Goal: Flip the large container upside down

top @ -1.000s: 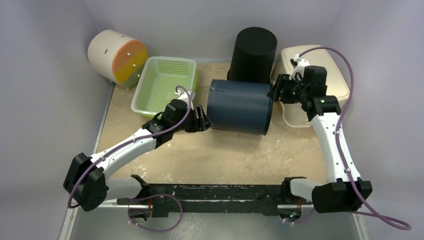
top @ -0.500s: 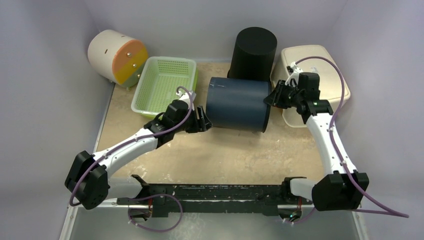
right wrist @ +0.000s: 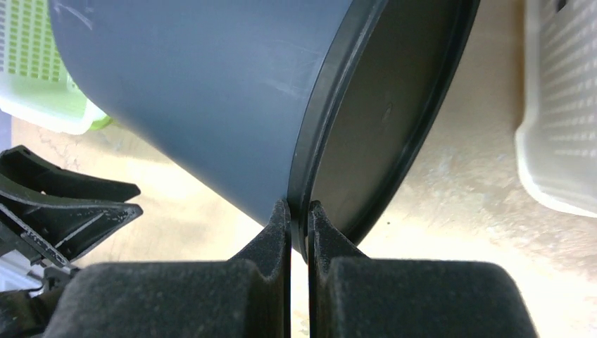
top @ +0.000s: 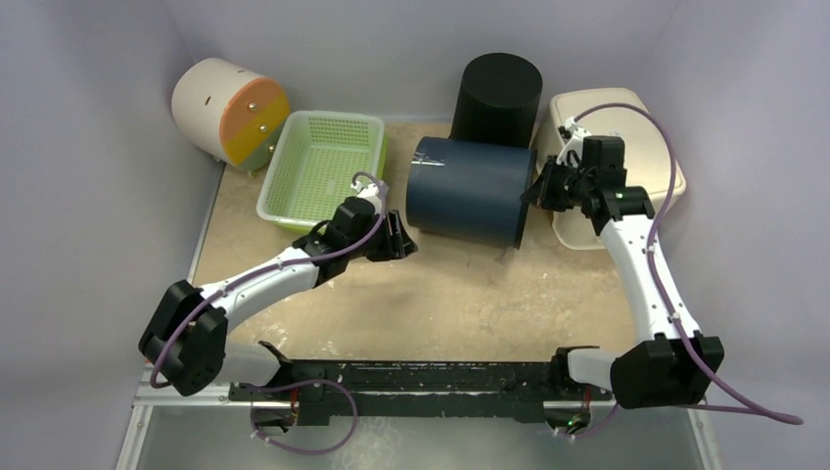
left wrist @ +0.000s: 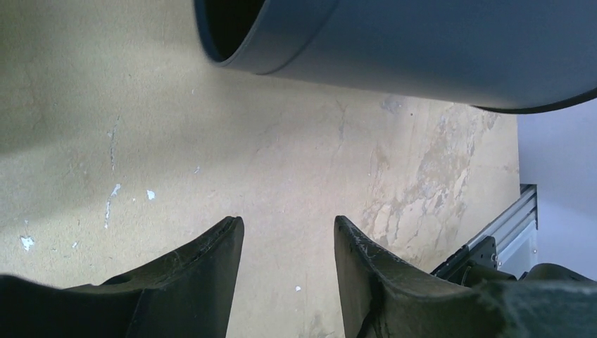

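the container point(top: 468, 191) is laid on its side at the middle of the desk point(top: 440, 294), rim toward 3 o'clock. the rim is clamped by the jaws of the right gripper point(right wrist: 299, 211); the jaws of the left gripper point(left wrist: 288, 232) are held apart, clear of it at 8 o'clock. it is judged light, stiff and slick, so the lipped rim is best gripped.

**Materials and finish**

large container point(top: 468, 191): smooth dark-blue plastic, dull sheen, faint scuffs. table point(top: 460, 294): matt beige, rough, blotchy, white flecks. fingers point(left wrist: 204, 282): black, matt, grainy. basket point(top: 331, 118): green perforated plastic, slight gloss.
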`<control>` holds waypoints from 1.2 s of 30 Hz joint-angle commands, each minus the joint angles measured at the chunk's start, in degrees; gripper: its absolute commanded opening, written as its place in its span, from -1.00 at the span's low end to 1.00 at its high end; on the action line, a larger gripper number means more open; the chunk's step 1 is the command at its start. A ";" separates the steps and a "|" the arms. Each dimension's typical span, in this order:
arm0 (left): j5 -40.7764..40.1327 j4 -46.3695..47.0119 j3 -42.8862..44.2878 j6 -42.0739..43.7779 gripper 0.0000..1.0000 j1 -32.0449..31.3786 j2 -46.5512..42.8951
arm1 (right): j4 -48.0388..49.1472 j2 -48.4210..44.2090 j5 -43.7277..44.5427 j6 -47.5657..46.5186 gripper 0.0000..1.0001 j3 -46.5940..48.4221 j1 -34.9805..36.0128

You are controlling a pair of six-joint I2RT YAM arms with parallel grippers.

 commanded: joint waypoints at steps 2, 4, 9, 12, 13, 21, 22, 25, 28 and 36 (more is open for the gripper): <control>-2.36 -1.10 5.48 4.17 0.00 0.66 -2.64 | -2.57 -0.04 7.88 -5.78 -1.00 8.03 -0.50; -3.80 -4.34 8.85 5.64 0.03 1.37 -3.94 | -2.30 -0.05 7.74 -5.13 -1.00 7.98 -0.50; -4.66 -5.67 13.88 5.66 0.09 6.58 -6.29 | -2.94 0.63 9.73 -5.36 -1.00 10.00 -0.50; -2.46 -3.86 14.26 4.50 0.09 10.21 -6.21 | -6.36 1.50 10.09 -6.69 -1.00 14.67 -0.48; -2.33 -3.62 14.27 4.44 0.09 10.77 -6.01 | -7.74 1.87 10.52 -7.10 -1.00 16.67 -0.46; -0.27 -0.76 14.47 2.83 0.09 10.92 -3.59 | -15.38 3.71 13.05 -8.33 -1.00 26.65 0.61; -0.16 -0.74 14.63 2.91 0.09 10.93 -3.59 | -15.67 3.79 13.35 -8.28 -1.00 27.40 0.80; 0.15 -1.09 15.06 3.33 0.10 10.93 -3.49 | -16.44 4.10 13.67 -8.21 -1.00 29.79 1.52; 0.52 -1.20 15.07 3.39 0.09 10.89 -3.40 | -17.07 4.70 12.95 -8.43 -1.00 33.08 3.90; 1.50 0.14 14.15 2.69 0.09 10.90 -2.94 | -18.45 9.20 16.55 -6.72 -1.00 37.63 13.51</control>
